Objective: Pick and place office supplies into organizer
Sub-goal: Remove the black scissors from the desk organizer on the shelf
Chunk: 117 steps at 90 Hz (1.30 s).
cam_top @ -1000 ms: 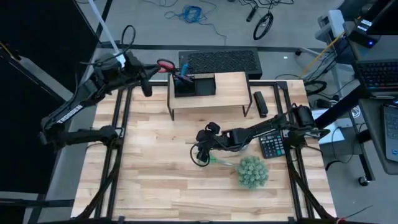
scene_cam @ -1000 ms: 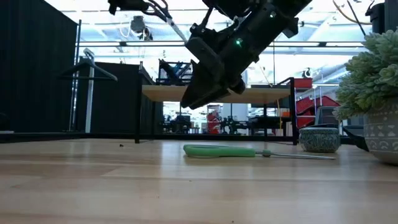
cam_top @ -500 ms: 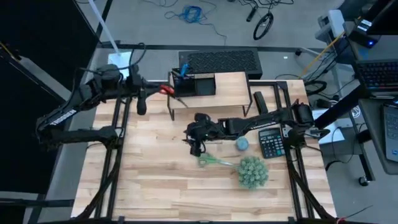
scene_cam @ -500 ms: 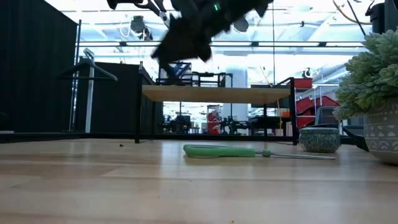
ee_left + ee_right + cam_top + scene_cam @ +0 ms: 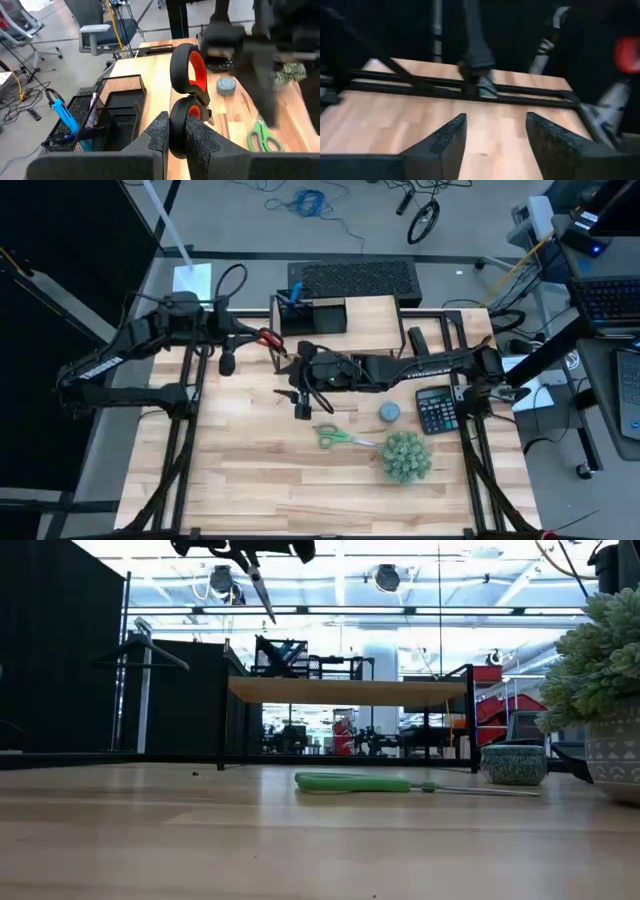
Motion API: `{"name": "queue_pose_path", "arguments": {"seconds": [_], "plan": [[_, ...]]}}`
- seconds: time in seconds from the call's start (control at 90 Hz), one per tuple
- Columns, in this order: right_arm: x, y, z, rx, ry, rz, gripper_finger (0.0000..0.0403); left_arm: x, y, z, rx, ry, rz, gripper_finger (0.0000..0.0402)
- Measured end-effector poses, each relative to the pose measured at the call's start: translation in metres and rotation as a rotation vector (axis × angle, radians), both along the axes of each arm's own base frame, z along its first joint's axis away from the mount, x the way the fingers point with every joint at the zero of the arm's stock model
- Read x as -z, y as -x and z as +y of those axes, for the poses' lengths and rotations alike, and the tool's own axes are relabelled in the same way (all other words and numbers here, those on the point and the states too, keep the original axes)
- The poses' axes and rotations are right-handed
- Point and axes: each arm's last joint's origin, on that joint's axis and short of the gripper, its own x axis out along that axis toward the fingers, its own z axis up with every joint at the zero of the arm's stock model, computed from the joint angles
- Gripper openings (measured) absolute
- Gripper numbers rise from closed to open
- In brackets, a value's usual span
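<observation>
My left gripper (image 5: 252, 337) hangs above the table's far left, just left of the wooden riser (image 5: 375, 330), shut on red-handled scissors (image 5: 269, 338). The black organizer (image 5: 312, 315) stands on the riser; blue pens (image 5: 62, 111) stand upright in its cup. Green-handled scissors (image 5: 341, 438) lie flat on the table in front of the riser. My right gripper (image 5: 300, 398) hovers open above the table's middle, left of and beyond the green scissors, with nothing between its fingers (image 5: 440, 145). My left gripper pinches one handle ring (image 5: 187, 119) of the red-handled scissors between its two fingers. The other ring (image 5: 188, 67) stands free beyond the fingertips. The fingers come about level from the table's left. The scissors are lifted clear, their blades (image 5: 262, 588) slanting down.
A fuzzy green plant (image 5: 405, 457) in a pot stands near the right front. A black calculator (image 5: 436, 410) and a small round grey-blue object (image 5: 388, 412) lie beside it. A dark oblong item (image 5: 418, 346) lies right of the riser. Bare wood shows at the near left.
My left gripper has carried the red-handled scissors from beside the organizer's far left toward the table's near edge, still shut on them. My right gripper has risen from just above the green scissors and gone toward the far left. The green scissors have stayed flat on the table.
</observation>
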Motion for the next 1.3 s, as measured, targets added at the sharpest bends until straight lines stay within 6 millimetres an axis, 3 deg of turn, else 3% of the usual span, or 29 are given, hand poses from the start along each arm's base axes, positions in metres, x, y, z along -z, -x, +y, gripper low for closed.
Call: {"name": "queue_pose_path", "arguments": {"seconds": [0.156, 0.344, 0.589, 0.767, 0.933, 1.178, 1.3], "plan": [[-0.013, 0.006, -0.007, 0.085, 0.047, 0.096, 0.024, 0.001, 0.0, -0.002, 0.018, -0.015, 0.016, 0.0025], [-0.03, 0.014, -0.015, 0.132, 0.034, 0.154, 0.0246, 0.003, 0.0, -0.002, 0.028, -0.025, 0.037, 0.0025], [-0.007, 0.004, -0.037, 0.134, -0.1, 0.164, 0.024, 0.002, -0.002, -0.007, 0.064, -0.035, 0.029, 0.0025], [-0.009, -0.004, -0.036, 0.063, -0.136, 0.077, 0.0229, 0.002, -0.003, -0.01, 0.083, -0.036, 0.024, 0.0025], [-0.009, -0.005, -0.037, 0.065, -0.135, 0.068, 0.0175, 0.002, -0.003, -0.01, 0.08, -0.038, 0.023, 0.0025], [-0.008, -0.005, -0.037, 0.065, -0.107, 0.082, 0.0024, 0.001, -0.003, -0.01, 0.081, -0.037, 0.02, 0.0029], [-0.007, -0.004, -0.039, 0.086, -0.078, 0.093, 0.0019, 0.001, -0.003, -0.01, 0.081, -0.028, 0.016, 0.0048]]}}
